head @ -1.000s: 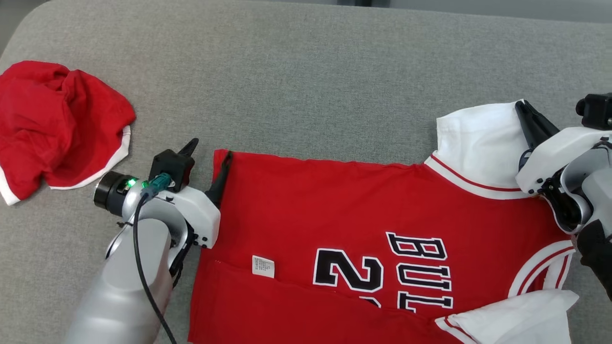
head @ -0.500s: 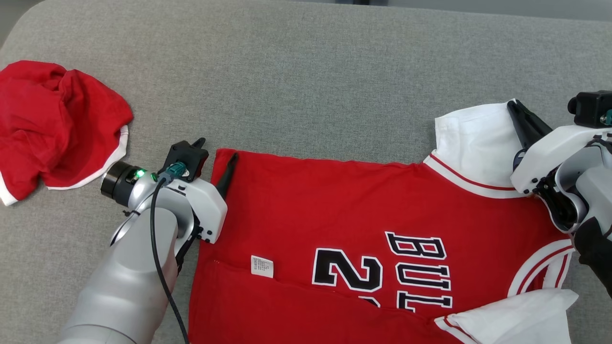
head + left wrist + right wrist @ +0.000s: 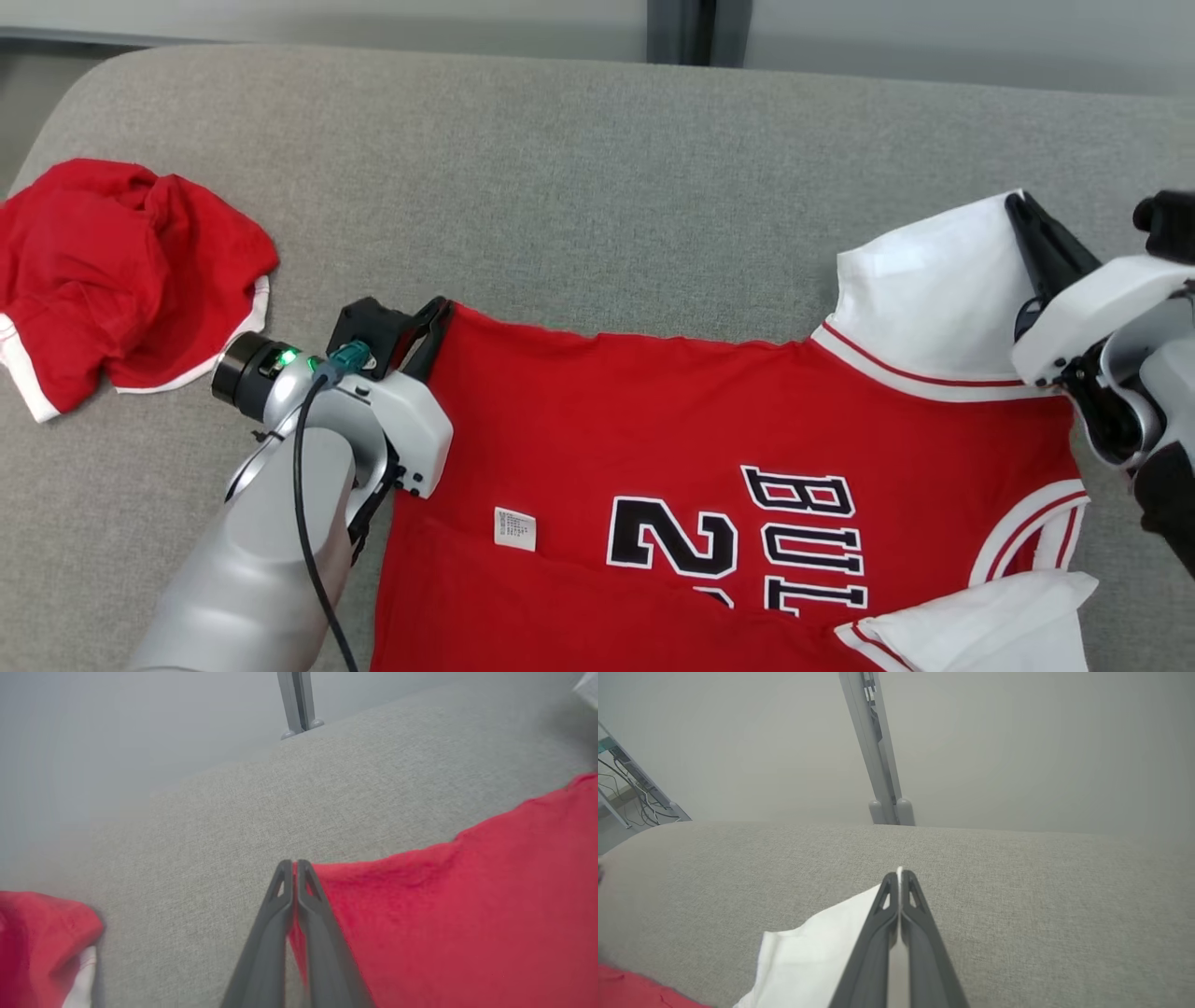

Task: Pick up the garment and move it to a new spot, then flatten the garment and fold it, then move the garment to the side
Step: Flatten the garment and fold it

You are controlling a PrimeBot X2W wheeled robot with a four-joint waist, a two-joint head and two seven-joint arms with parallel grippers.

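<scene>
Two closed grips on jersey [image 3: 709,420], left pincer [image 3: 294,864] pinching its red hem corner, right pincer [image 3: 899,873] pinching its white sleeve [image 3: 822,947].

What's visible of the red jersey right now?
The jersey is red cloth with white sleeves, red-and-white striped trim, black white-edged lettering and a 2, and a small white label. It lies spread, mostly flat, on the grey cushion, with a fold line across its near part. The left gripper is shut on its far red corner. The right gripper is shut on the corner of the far sleeve.
</scene>
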